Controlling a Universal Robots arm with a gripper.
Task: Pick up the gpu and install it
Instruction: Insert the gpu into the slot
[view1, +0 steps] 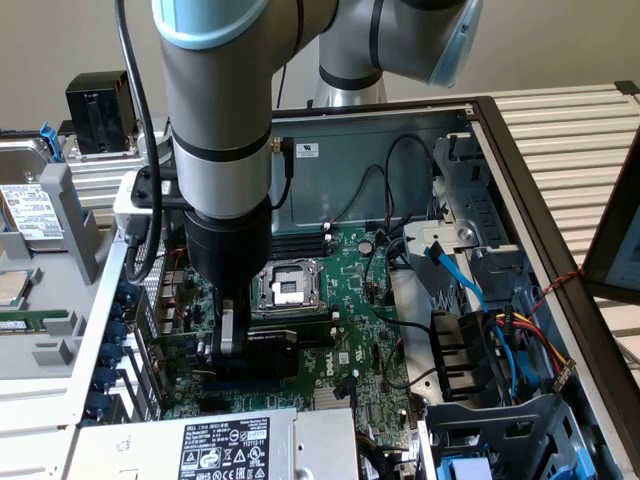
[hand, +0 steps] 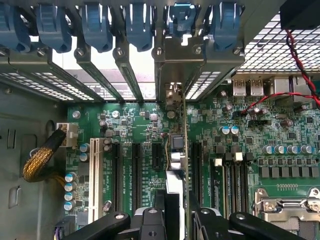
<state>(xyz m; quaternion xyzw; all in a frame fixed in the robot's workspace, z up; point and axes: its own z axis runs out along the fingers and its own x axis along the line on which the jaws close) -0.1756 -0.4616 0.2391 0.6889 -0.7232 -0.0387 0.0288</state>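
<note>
At the exterior view's left side of the open computer case (view1: 335, 170), the gripper (view1: 232, 345) is clenched on the gpu (view1: 270, 357), held on edge down among the motherboard's (view1: 352, 262) expansion slots; the CPU socket (view1: 288, 288) sits just right, farther back.

Gripper: black fingers of the gripper (hand: 175, 220) close in on either side of the gpu (hand: 175, 175), clamped on it.
Gpu: seen edge-on, running parallel to the long black slots (hand: 136, 175), with a slot on either side of it.
Bracket: the metal bracket (hand: 172, 95) stands right at the case's rear openings, under the row of blue clips (hand: 137, 25).
Seating: can't tell whether the card is down in its slot.
Board: green motherboard (hand: 240, 145); one white slot (hand: 95, 180) sits beyond the black ones.
Cables: a yellow braided cable (hand: 40, 162) curls at one edge and red wires (hand: 300, 55) cross the opposite corner.
Socket: the metal processor socket (hand: 290, 207) shows beside the gripper.
</note>
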